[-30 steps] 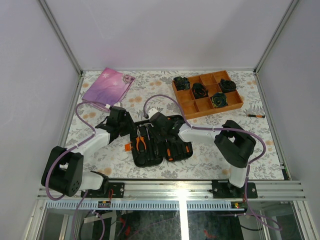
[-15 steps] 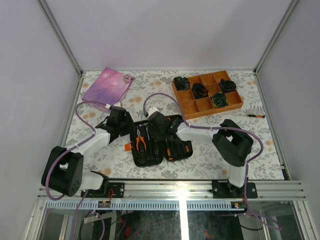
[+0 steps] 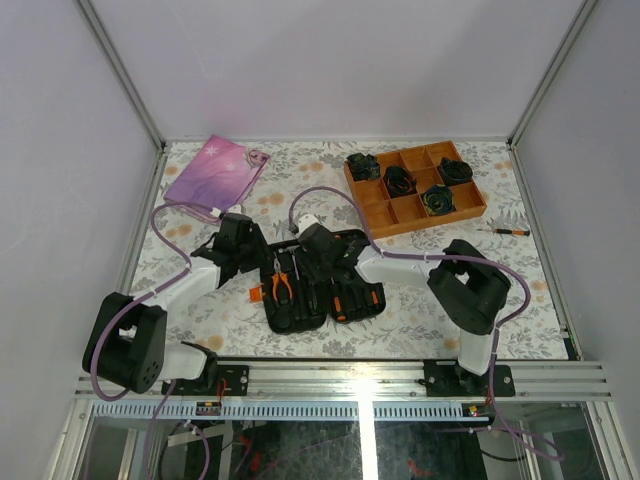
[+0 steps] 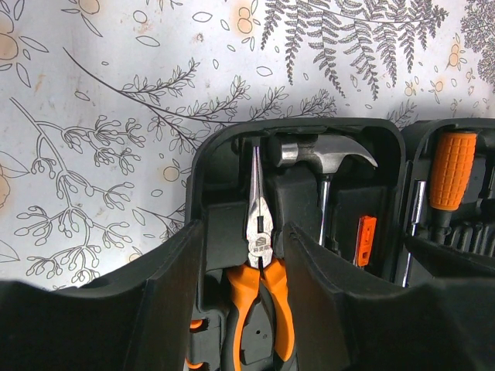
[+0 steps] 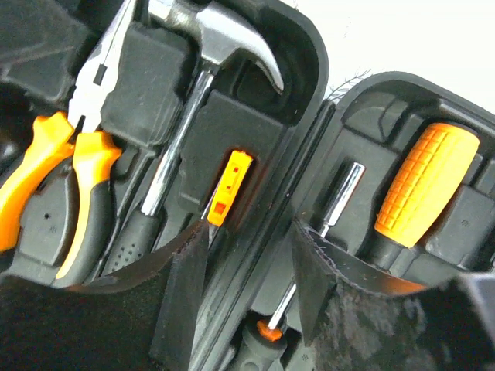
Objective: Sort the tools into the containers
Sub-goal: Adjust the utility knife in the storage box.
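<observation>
The black tool case (image 3: pixel 352 243) lies open mid-table. Its left half holds orange-handled pliers (image 3: pixel 282 284) and a hammer. Its right half holds orange-handled drivers (image 3: pixel 342 300). My left gripper (image 3: pixel 260 263) is open. In the left wrist view its jaws straddle the pliers (image 4: pixel 261 239) from above, beside the hammer (image 4: pixel 325 154). My right gripper (image 3: pixel 306 262) is open and empty. In the right wrist view it hangs over the case hinge (image 5: pixel 255 255), between the hammer (image 5: pixel 209 39) and a fat orange handle (image 5: pixel 425 185). One thin screwdriver (image 3: pixel 506 231) lies loose on the table at the right.
An orange divided tray (image 3: pixel 378 209) with black rosette bundles (image 3: pixel 400 181) stands at the back right. A pink-purple pouch (image 3: pixel 215 170) lies at the back left. Purple cables loop over both arms. Metal frame posts bound the table.
The right gripper shifted slightly over the case and came back. The left gripper stays over the pliers. No tool has moved.
</observation>
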You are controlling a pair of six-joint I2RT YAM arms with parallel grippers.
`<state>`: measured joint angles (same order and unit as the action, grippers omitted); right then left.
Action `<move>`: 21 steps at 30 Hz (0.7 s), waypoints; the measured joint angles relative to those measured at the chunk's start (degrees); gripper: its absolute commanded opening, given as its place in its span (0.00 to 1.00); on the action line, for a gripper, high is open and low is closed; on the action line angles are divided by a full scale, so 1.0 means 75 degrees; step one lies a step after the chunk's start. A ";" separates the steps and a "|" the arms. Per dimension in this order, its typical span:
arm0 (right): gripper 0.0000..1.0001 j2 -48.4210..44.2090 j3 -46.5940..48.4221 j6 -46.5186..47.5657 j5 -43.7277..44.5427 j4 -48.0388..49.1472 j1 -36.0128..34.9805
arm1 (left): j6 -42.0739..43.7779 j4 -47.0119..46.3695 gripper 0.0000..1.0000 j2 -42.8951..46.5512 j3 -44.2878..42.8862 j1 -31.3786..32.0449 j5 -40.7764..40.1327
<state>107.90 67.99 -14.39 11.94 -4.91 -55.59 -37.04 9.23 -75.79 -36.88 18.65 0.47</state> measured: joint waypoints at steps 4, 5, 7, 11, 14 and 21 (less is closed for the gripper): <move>0.57 -0.0542 -0.0507 0.0032 -0.0347 0.0289 0.0006 | -0.0003 0.0029 0.43 0.0029 0.0012 0.0009 -0.0006; 0.57 -0.0769 -0.0662 0.0032 -0.0411 0.0402 0.0006 | 0.0000 0.0044 0.44 0.0041 0.0012 0.0009 -0.0006; 0.58 -0.1274 -0.0927 0.0020 -0.0484 0.0597 0.0006 | -0.0003 0.0085 0.43 0.0058 0.0012 0.0012 -0.0003; 0.59 -0.2250 -0.1329 -0.0125 -0.0251 0.0941 0.0006 | -0.0003 0.0157 0.44 0.0122 0.0020 0.0038 -0.0003; 0.59 -0.2836 -0.1652 -0.0329 0.0291 0.1020 0.0006 | -0.0009 0.0207 0.46 0.0256 0.0023 0.0055 0.0006; 0.61 -0.3552 -0.2486 -0.0764 0.1268 0.0854 0.0041 | -0.0029 0.0423 0.51 0.0845 0.0020 0.0070 -0.0015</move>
<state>81.25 49.34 -20.12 21.45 1.50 -55.29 -37.26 12.40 -69.45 -36.73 19.18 0.36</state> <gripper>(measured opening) 0.603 0.494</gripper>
